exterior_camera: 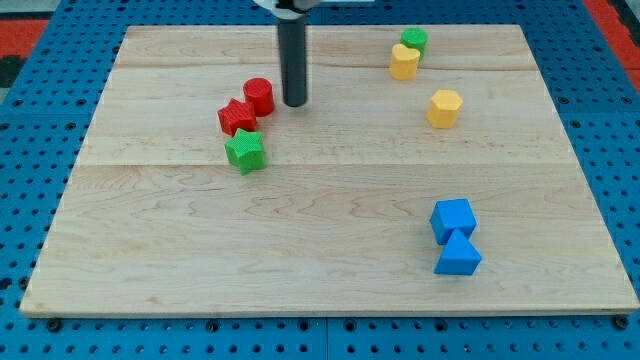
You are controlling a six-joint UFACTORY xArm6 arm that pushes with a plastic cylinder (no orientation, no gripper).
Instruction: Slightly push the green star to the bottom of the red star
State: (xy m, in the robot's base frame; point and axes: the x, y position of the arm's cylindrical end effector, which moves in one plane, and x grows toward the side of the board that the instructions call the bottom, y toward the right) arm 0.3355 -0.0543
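My tip [295, 103] sits on the wooden board [330, 290] in the upper-left part of the view, just to the view's right of the red cylinder [259, 95]; a sliver of board seems to show between them, though I cannot tell for certain whether they touch. The rod is a plain dark shaft with no jaws, holding nothing, and it rises straight up out of the view's top. Green star [245, 151] lies below and to the view's left of my tip, apart from it, with only clear board between the two. Green star sits just under the red star, set slightly to the view's right, edges touching or very nearly so. Red star presses against the lower-left side of the red cylinder. Far side of the board: green cylinder [414, 40] at the view's top right, a yellow block [404, 62] of rounded shape touching it from below-left, and a yellow hexagonal block [445, 107] below those, standing alone. Lower right: blue cube [453, 219] with a blue triangular block [458, 256] touching its bottom edge. Board rests on a blue perforated surface [40, 120]. No writing, labels or brand marks readable anywhere.
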